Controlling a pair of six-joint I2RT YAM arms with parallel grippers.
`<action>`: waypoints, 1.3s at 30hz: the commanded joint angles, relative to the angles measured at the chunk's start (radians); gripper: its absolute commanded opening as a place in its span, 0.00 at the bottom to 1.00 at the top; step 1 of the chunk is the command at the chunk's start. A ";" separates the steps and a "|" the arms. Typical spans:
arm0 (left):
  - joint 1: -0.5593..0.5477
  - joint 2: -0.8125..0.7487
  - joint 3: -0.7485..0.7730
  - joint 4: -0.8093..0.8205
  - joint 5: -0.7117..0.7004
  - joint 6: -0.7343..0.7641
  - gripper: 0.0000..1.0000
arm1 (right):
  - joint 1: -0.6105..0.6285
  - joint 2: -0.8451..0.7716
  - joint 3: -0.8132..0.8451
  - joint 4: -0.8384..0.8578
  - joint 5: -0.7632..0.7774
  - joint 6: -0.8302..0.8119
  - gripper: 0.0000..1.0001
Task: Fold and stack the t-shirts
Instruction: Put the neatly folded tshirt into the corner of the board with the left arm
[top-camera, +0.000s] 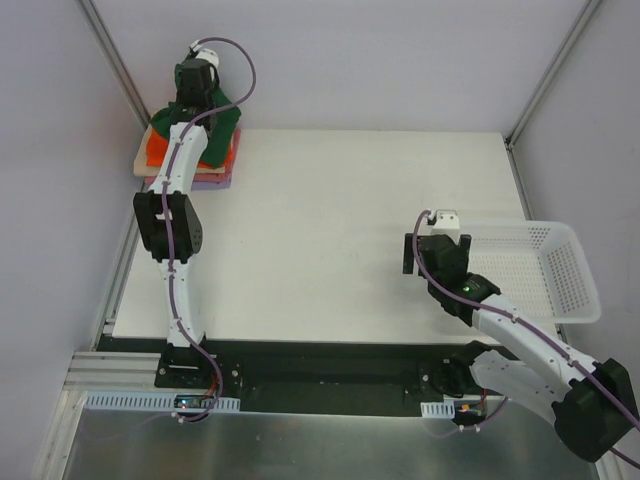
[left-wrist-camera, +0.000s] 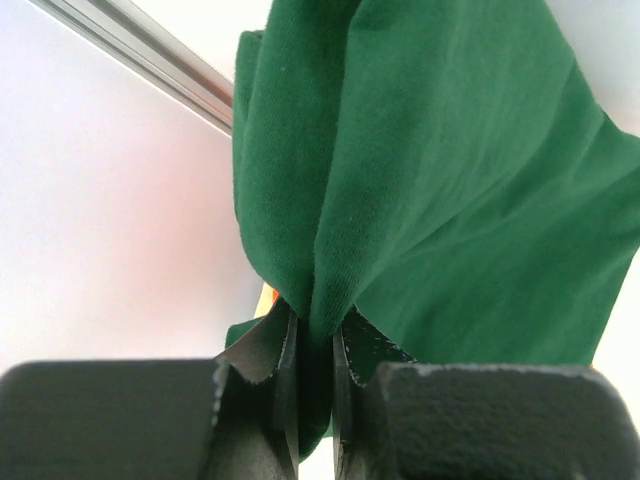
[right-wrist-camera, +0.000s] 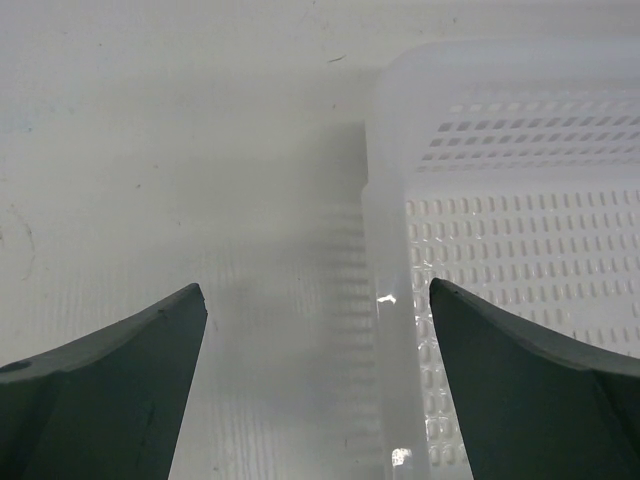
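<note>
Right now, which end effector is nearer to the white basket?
Right. The right end effector hovers open over one rim of the basket; the left end effector is across the table, shut on the green t-shirt.

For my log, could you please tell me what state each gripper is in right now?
Left gripper: closed on the dark green t-shirt.
Right gripper: open, holding nothing.

Bright, even, diffuse light over the white table (top-camera: 350, 240); faint shadows. Right wrist view hazy and washed out, the basket (right-wrist-camera: 382, 250) perhaps overexposed. Left wrist view shows the green t-shirt (left-wrist-camera: 450, 200) sharply.
</note>
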 joint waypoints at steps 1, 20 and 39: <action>-0.023 -0.085 0.052 0.072 0.016 -0.016 0.00 | -0.004 -0.004 0.026 -0.036 0.047 -0.012 0.96; -0.117 -0.207 0.016 0.054 0.000 -0.076 0.00 | -0.004 -0.039 0.002 -0.023 0.028 -0.012 0.96; -0.002 -0.027 0.015 0.054 0.078 -0.143 0.00 | -0.003 0.059 0.046 -0.039 0.068 -0.012 0.96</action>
